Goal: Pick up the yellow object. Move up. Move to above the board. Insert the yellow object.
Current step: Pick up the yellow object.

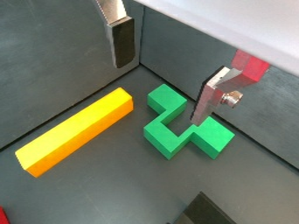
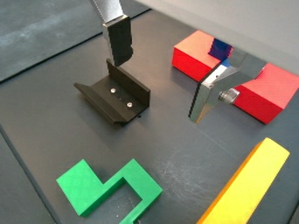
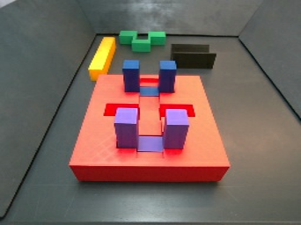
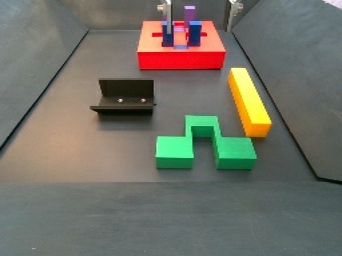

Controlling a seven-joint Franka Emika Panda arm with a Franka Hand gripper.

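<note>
The yellow object (image 1: 76, 129) (image 2: 250, 187) is a long yellow-orange bar lying flat on the dark floor, next to the green block (image 1: 177, 129). In the side views it (image 3: 102, 55) (image 4: 249, 100) lies along the wall, apart from the board. The board (image 3: 147, 141) (image 4: 181, 58) is a red slab with purple and blue posts; a corner of it (image 2: 271, 92) shows in a wrist view. My gripper (image 1: 163, 74) (image 2: 163, 74) hangs high over the floor between the pieces, open, with nothing between its fingers. A fingertip (image 4: 233, 12) pokes in at the upper edge of a side view.
The dark fixture (image 2: 114, 97) (image 4: 124, 97) (image 3: 194, 56) stands on the floor between the board and the green block (image 4: 201, 143) (image 3: 147, 39) (image 2: 107, 188). Grey walls (image 3: 47, 97) enclose the floor on all sides.
</note>
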